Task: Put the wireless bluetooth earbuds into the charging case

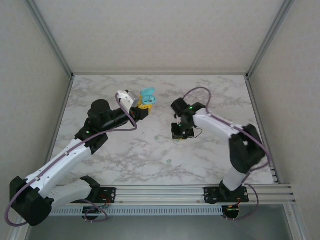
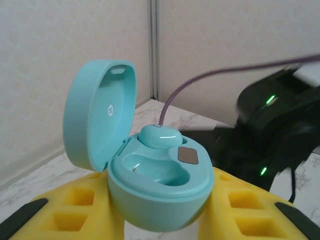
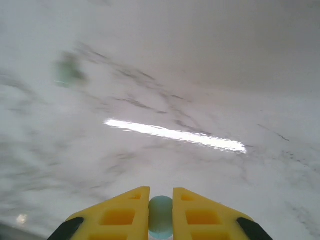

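Teal plastic sits between the yellow fingers of the left gripper. They squeeze the round bottom of the charging case from both sides and hold it up in the air, over the worktop about halfway along its far edge. We think the case is held level, with the lid tipped back and wide open, so the two little beds inside face up and are easy to reach. One earbud already sits in the back bed. The front bed is bare, and that is where the next one should go. The right gripper is low over the middle of the worktop, well apart from the case. Its jaws are closed tight on a second earbud, a small teal bit that peeks out between the tips. We guess it grips this bud by its sides so the bottom can slide down into the bare bed. A small pale green spot lies near the middle of the worktop, and another small spot lies closer to the near edge. Next, the right arm needs to lift and carry its bud over to the case. The bud is small and smooth, so it could slip or twist on the way.
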Robot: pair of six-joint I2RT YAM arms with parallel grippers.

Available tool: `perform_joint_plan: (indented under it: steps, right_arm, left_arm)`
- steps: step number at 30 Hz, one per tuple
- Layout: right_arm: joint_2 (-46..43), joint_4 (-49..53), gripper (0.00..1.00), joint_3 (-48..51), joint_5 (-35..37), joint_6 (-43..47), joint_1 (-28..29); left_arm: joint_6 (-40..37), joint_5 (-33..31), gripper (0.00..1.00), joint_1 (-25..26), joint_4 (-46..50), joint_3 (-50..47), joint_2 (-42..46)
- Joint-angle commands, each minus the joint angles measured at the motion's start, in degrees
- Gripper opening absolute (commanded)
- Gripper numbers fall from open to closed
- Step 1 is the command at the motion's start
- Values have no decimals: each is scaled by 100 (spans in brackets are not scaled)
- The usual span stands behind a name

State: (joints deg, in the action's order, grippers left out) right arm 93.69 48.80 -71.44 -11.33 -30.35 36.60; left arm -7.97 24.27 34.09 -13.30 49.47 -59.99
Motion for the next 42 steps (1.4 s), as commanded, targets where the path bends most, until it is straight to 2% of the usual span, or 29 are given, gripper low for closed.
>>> perform_joint_plan:
  steps: [1, 4, 8, 11, 14, 19, 26, 34, 42]
  right_arm:
    - [-906, -579, 16, 34, -1296, -415, -388]
    - [-1505, -1280, 16, -9, -2280, -884, -664]
    - [-1770, -1972, 17, -340, -3458, -1338, -794]
    - [-1859, -3085, 18, -291, -4155, -2062, -790]
    - [-1844, -3698, 18, -317, -4544, -2486, -791]
    - [-1811, -3592, 19, -507, -4447, -2456, -785]
    - [-1581, -2920, 19, -1039, -3540, -1826, -489]
    - [-1319, -2783, 19, -1427, -2838, -1563, -250]
    - [-1162, -2725, 19, -1495, -2716, -1489, -88]
  left_arm:
    - [-109, -116, 28, 44, -100, -33, 20]
    - [-81, -79, 28, 46, -168, 0, -110]
    - [-33, 14, 28, 46, -299, 66, -296]
    - [-12, 133, 28, 46, -352, 133, -429]
    - [2, 191, 28, 46, -432, 160, -496]
    - [-42, 313, 28, 54, -506, 142, -550]
    - [-166, 512, 28, 80, -700, 70, -645]
    - [-287, 579, 28, 142, -740, 89, -725]
    - [-189, 577, 28, 151, -797, 105, -743]
